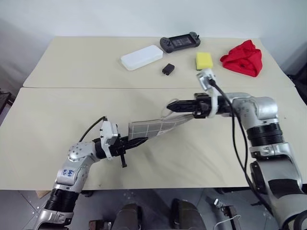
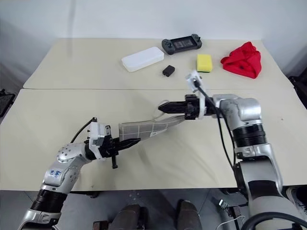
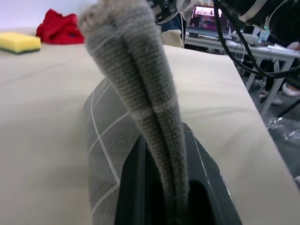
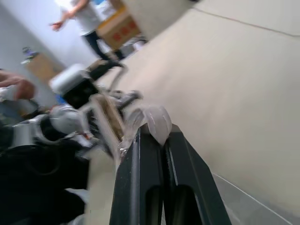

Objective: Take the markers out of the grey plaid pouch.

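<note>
Grey plaid pouch (image 1: 156,127) stretched above table, white grid lines, left fingers (image 1: 139,142) clamping one end, right fingers (image 1: 173,106) pinching its cord loop

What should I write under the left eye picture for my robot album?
Left gripper and right gripper stretch the grey plaid pouch above the table.

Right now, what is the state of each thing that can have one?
grey plaid pouch: lifted off the table, stretched between both end effectors.
left end effector: shut on one end of the pouch.
right end effector: shut on the cord loop.
white case: closed, lying flat.
</note>
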You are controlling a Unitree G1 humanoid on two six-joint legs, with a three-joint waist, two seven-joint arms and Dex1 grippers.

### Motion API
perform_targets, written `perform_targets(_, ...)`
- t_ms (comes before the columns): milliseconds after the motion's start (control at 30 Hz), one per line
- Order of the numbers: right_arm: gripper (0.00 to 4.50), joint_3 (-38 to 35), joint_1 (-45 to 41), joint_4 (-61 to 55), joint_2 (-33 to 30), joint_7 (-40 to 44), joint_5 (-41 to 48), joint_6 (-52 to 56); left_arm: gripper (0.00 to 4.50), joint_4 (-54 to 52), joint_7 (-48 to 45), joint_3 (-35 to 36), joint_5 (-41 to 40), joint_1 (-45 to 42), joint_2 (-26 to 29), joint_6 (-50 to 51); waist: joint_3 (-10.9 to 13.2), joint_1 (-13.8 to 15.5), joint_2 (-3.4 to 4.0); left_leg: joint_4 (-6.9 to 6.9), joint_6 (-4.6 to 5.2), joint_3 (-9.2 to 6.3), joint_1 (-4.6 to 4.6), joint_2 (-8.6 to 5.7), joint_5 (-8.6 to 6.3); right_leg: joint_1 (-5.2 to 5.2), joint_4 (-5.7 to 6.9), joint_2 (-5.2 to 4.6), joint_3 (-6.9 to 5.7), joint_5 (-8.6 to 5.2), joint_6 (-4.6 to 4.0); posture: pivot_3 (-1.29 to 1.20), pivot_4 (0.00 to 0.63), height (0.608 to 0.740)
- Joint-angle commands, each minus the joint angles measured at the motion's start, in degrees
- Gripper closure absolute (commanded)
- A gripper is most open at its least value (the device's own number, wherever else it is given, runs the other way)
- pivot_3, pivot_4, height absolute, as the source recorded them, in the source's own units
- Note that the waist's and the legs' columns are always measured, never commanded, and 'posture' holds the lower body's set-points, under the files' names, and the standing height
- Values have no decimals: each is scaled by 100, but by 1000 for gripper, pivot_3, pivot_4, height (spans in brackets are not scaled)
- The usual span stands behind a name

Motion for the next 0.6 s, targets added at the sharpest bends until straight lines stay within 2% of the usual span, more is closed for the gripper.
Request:
perform_targets(33,4476,-472,-91,341,-509,16,-179,-369,4500,-142,16,311,-285,72,70,347,0,-6,0,0,0,1,0,0,0,2,-1,0,-1,0,0,0,150,740)
perform_targets(233,4476,-649,17,787,-913,34,-309,-853,4500,-181,23,554,-728,-14,126,982,0,-12,1,0,-2,2,2,3,1,1,0,2,0,0,0,0,150,740)
perform_targets(600,4476,-898,86,1385,-1156,-16,-402,-1663,4500,-268,-120,839,-1304,-44,323,1880,0,-12,1,0,-2,1,2,3,1,2,-1,2,2,0,0,0,150,740)
